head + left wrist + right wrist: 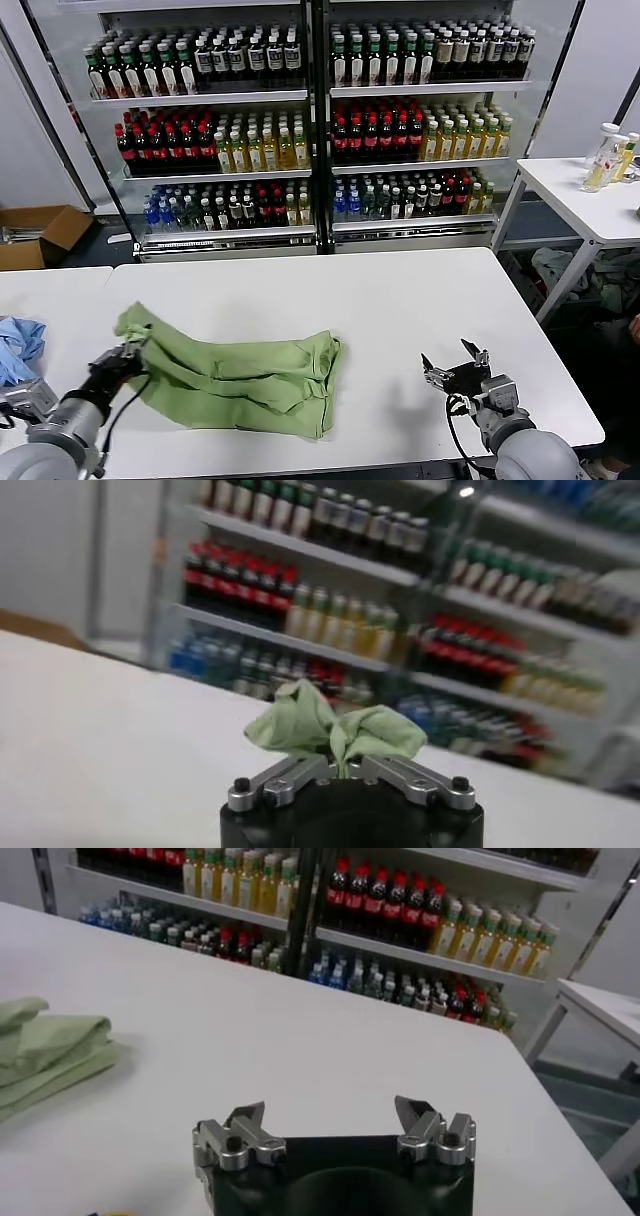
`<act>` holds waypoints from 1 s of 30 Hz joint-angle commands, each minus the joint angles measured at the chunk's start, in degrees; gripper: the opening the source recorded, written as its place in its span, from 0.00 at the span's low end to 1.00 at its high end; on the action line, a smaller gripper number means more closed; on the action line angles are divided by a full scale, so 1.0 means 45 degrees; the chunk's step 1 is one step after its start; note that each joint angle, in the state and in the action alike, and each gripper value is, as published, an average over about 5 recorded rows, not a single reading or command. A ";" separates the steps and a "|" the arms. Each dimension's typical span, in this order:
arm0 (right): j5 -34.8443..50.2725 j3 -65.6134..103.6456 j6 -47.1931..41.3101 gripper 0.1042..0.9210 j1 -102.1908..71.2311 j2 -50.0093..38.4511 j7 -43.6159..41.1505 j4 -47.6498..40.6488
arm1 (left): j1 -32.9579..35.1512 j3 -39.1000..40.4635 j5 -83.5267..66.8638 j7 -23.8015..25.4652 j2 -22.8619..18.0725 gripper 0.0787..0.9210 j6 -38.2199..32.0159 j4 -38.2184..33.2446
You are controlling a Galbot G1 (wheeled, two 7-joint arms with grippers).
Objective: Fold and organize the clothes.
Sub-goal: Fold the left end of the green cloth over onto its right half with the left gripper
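green t-shirt [250,375] sprawled across the near half of the white counter [400,300], bunched into a long crumpled band. long axis running side to side, from a lifted corner at the robot's left to a doubled, rounded end near the counter's middle. left pincer [128,355] clamped tight on that left corner, cloth puffing up between the fingers in the left wrist view [335,735] and held well clear of the counter. right pincer [455,365] parked wide open and empty above bare counter, well apart from the shirt, with the doubled end lying off toward the robot's left of it [50,1053]. left arm plainly the nearer one, already at the cloth; right arm facing a sideways reach along the shirt's length to meet the free end. plain side up, as far as can be told; possibly folded once lengthwise, though the creases make that hard to read. blue cloth [18,345] lying apart at the far left edge, untouched. bottle shelves [320,110] filling the background.
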 commanded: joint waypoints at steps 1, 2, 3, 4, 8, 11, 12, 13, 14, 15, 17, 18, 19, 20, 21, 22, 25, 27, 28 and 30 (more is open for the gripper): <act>-0.0014 -0.0074 0.0011 0.88 0.0139 0.0027 -0.0006 -0.0124 | -0.0378 0.2849 -0.2487 0.0142 -0.0851 0.03 0.0192 -0.1044; -0.0020 -0.0086 0.0013 0.88 0.0155 0.0033 -0.0008 -0.0148 | -0.0557 0.3183 -0.2411 0.0148 -0.0975 0.03 0.0165 -0.0858; -0.0025 -0.0093 0.0015 0.88 0.0172 0.0038 -0.0012 -0.0175 | -0.0779 0.3500 -0.2292 0.0151 -0.1087 0.03 0.0142 -0.0657; -0.0029 -0.0099 0.0018 0.88 0.0185 0.0041 -0.0015 -0.0205 | -0.1005 0.3783 -0.2165 0.0160 -0.1181 0.03 0.0121 -0.0430; -0.0025 -0.0102 0.0040 0.88 0.0268 0.0033 -0.0035 -0.0350 | -0.1912 0.4881 -0.1462 0.0179 -0.1468 0.03 0.0053 0.0665; -0.0005 -0.0104 0.0055 0.88 0.0377 0.0032 -0.0046 -0.0471 | -0.2474 0.5614 -0.0820 0.0169 -0.1606 0.03 -0.0004 0.1476; 0.0003 -0.0104 0.0059 0.88 0.0411 0.0032 -0.0048 -0.0504 | -0.2629 0.5820 -0.0643 0.0167 -0.1645 0.03 -0.0021 0.1734; 0.0011 -0.0105 0.0062 0.88 0.0443 0.0032 -0.0051 -0.0533 | -0.2781 0.6027 -0.0479 0.0169 -0.1690 0.03 -0.0036 0.1986; 0.0020 -0.0104 0.0067 0.88 0.0473 0.0031 -0.0055 -0.0561 | -0.2901 0.6188 -0.0348 0.0174 -0.1732 0.03 -0.0051 0.2182; 0.0028 -0.0100 0.0072 0.88 0.0501 0.0029 -0.0060 -0.0589 | -0.3026 0.6360 -0.0221 0.0185 -0.1773 0.03 -0.0064 0.2401; 0.0045 -0.0092 0.0087 0.88 0.0553 0.0023 -0.0072 -0.0655 | -0.3244 0.6692 0.0106 0.0261 -0.1839 0.03 -0.0084 0.2738; 0.0051 -0.0088 0.0105 0.88 0.0577 0.0019 -0.0082 -0.0694 | -0.3324 0.6852 0.0352 0.0324 -0.1854 0.03 -0.0088 0.2849; 0.0051 -0.0087 0.0137 0.88 0.0596 0.0013 -0.0098 -0.0737 | -0.3389 0.7036 0.0645 0.0398 -0.1850 0.03 -0.0085 0.2955; 0.0046 -0.0090 0.0173 0.88 0.0612 0.0006 -0.0121 -0.0776 | -0.3413 0.7209 0.0976 0.0470 -0.1822 0.03 -0.0065 0.3037; 0.0039 -0.0097 0.0210 0.88 0.0626 -0.0001 -0.0146 -0.0813 | -0.3401 0.7388 0.1341 0.0533 -0.1780 0.04 -0.0044 0.3092; 0.0032 -0.0107 0.0242 0.88 0.0635 -0.0007 -0.0172 -0.0838 | -0.3348 0.7564 0.1686 0.0592 -0.1725 0.05 -0.0023 0.3118; 0.0022 -0.0145 0.0276 0.88 0.0692 -0.0010 -0.0224 -0.0900 | -0.3071 0.7970 0.2452 0.0743 -0.1573 0.13 0.0004 0.3007; 0.0024 -0.0185 0.0282 0.88 0.0764 -0.0005 -0.0235 -0.0968 | -0.2913 0.8080 0.2702 0.0830 -0.1540 0.20 -0.0005 0.2809; 0.0025 -0.0212 0.0284 0.88 0.0807 -0.0005 -0.0235 -0.1006 | -0.2861 0.8081 0.2767 0.0861 -0.1542 0.23 -0.0007 0.2699; 0.0029 -0.0279 0.0287 0.88 0.0912 -0.0012 -0.0235 -0.1085 | -0.2825 0.7984 0.2747 0.0898 -0.1566 0.30 -0.0001 0.2416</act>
